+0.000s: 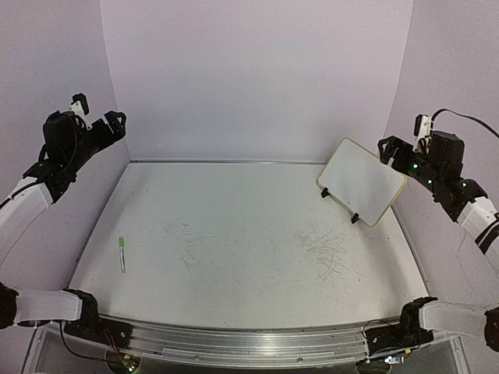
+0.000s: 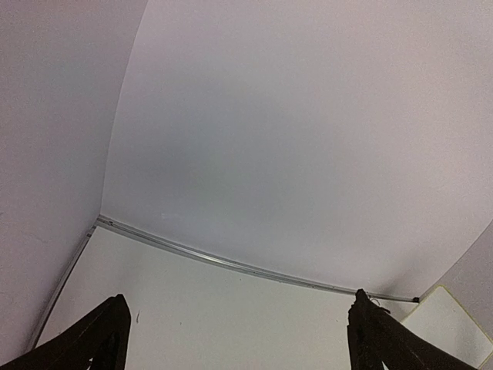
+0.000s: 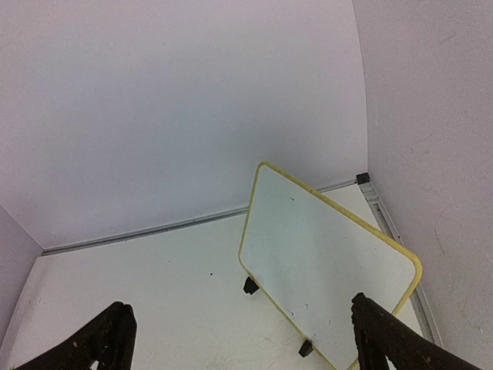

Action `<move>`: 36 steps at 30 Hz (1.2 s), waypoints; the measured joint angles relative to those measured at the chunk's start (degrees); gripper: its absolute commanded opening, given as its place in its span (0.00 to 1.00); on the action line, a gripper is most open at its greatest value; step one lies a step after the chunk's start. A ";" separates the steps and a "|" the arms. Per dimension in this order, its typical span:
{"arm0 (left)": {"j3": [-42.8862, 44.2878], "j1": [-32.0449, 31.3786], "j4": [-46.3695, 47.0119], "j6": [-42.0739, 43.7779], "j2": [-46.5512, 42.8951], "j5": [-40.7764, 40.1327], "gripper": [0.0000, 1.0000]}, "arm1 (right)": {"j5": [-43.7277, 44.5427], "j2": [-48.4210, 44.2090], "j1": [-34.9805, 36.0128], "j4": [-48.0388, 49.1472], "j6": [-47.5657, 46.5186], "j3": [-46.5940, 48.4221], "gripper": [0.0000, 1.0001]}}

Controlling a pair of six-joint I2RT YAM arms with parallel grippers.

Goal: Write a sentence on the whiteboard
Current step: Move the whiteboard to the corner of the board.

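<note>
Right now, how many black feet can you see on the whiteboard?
2. Both sit on the lower edge of the whiteboard: the far foot by its left corner, the near foot further along that edge. Others may be hidden behind the board.

Scratched white tabletop point(image 1: 234, 269) fills mid-frame. A slim green-and-white marker pen point(image 1: 122, 255) lies flat at lower left, and a small yellow-rimmed whiteboard point(image 1: 362, 181) stands on black clip feet at upper right.

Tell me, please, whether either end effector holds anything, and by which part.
Nothing is held: left end effector and right end effector both stand open, off the whiteboard.
</note>
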 measured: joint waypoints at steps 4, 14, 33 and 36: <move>0.00 0.00 -0.07 -0.41 1.19 0.97 0.99 | 1.97 1.09 0.00 -0.08 0.99 -0.88 0.98; -1.49 0.00 -0.07 -2.78 1.54 0.36 0.99 | 3.13 8.41 0.49 -0.21 7.15 -6.12 0.97; -3.44 0.00 -0.31 -6.42 9.76 12.10 0.99 | 15.74 36.27 9.24 -5.68 36.59 -5.10 0.88; -4.58 0.00 -0.11 -6.45 9.73 12.82 0.99 | 17.20 41.03 8.39 -5.63 38.58 -1.50 0.80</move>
